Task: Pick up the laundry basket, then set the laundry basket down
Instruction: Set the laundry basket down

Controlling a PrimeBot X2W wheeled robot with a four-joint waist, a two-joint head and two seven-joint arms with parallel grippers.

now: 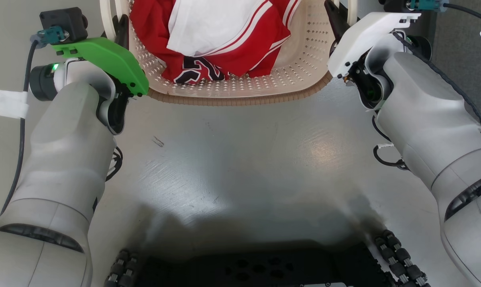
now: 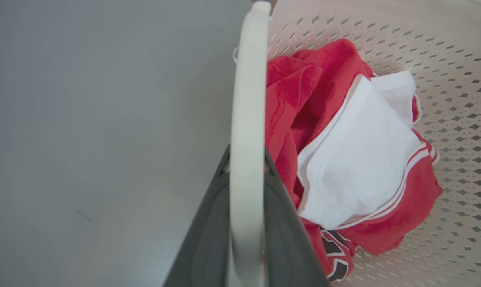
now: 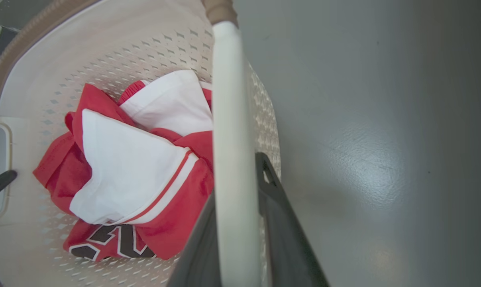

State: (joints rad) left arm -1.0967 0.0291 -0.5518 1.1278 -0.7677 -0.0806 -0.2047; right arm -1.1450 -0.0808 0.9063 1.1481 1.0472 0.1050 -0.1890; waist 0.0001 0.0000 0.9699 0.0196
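The left pincer (image 2: 246,156) is pressed onto the basket's left handle (image 2: 246,91). Its two dark fingers (image 2: 208,239) sit one on each side of the white loop, tight against it (no gap shows from the left wrist). The right pincer (image 3: 237,171) pinches the right handle (image 3: 230,99) the same way, with one finger (image 3: 282,223) on the loop's outer side and the other on its inner side, both touching it.

Between the two pincers sits the basket (image 1: 240,99), cream with small perforations and a brown ribbed rim. In the head view its near rim lies just ahead of both wrists, and its far part is cut off at the top edge. Whether its bottom rests on the floor or hangs clear, I cannot tell.

Inward of each pincer, a crumpled red jersey (image 1: 264,44) with white stripes and black-and-white lettering lies in the basket. A white cloth (image 1: 208,24) lies on top of it (perhaps part of the same garment; I cannot tell).

Outward of each pincer, past the handle, is glossy grey floor (image 1: 240,159). Back from the pincers, the left wrist carries a green cover (image 1: 105,59) and the right a white cover (image 1: 364,36). Nearer still is the robot's dark base (image 1: 256,271), with rollers at its corners.
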